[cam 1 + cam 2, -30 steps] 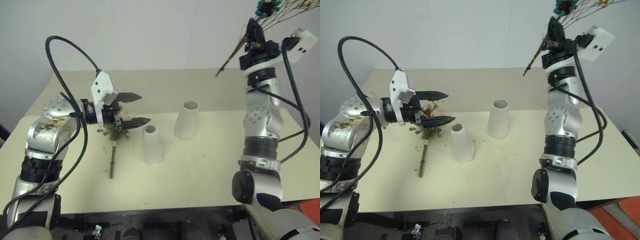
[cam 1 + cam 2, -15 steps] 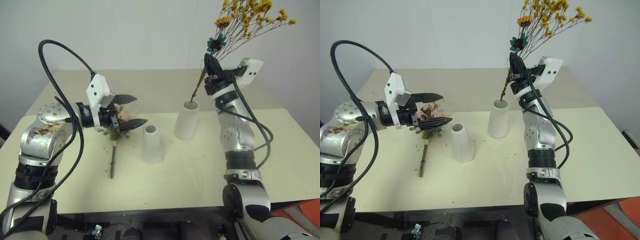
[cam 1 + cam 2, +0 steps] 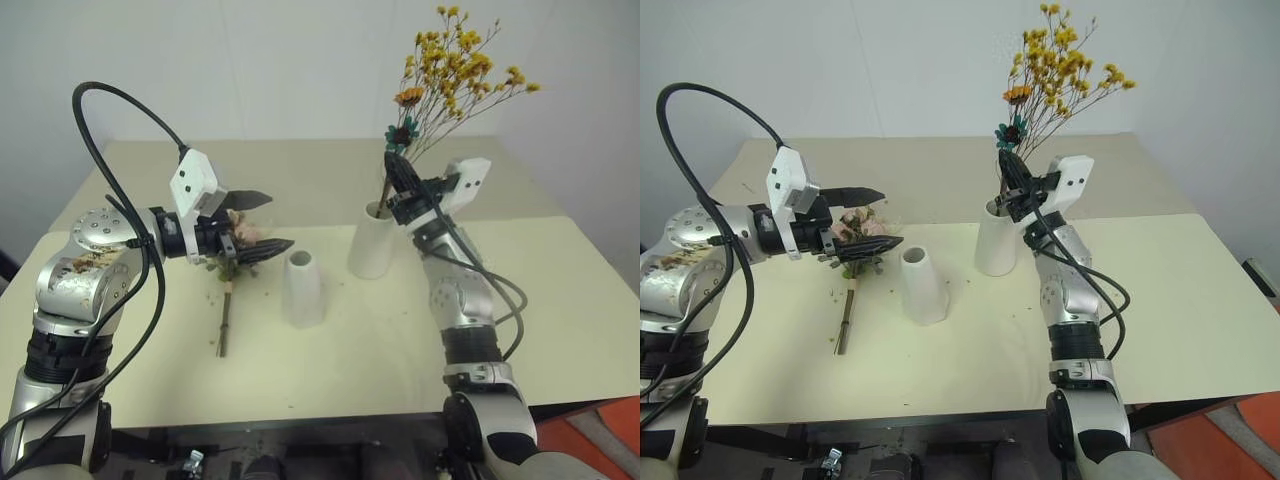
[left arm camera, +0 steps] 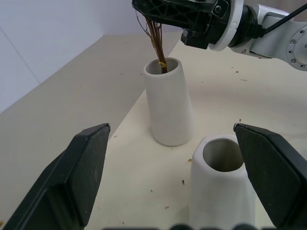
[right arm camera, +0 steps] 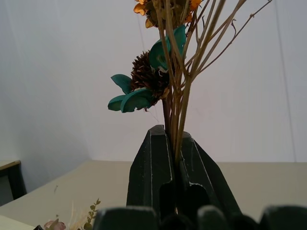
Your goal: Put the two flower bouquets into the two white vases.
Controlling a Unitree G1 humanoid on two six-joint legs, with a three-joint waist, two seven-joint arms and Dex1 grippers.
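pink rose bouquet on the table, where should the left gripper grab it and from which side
Probably the bare brown stem of the pink rose bouquet, coming straight down from above. It lies flat on the table, blooms toward the far edge, and the stem is thin, firm and apart from the shorter vase. The open left gripper hovers over the blooms.

No readable text, label, brand, number or sign anywhere: none on the two white vases (image 3: pixel 372 241), none on the table (image 3: pixel 560 290), none on the wall at the upper part of the frame.

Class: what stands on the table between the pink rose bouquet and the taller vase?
The shorter white vase, seen in the left eye view.
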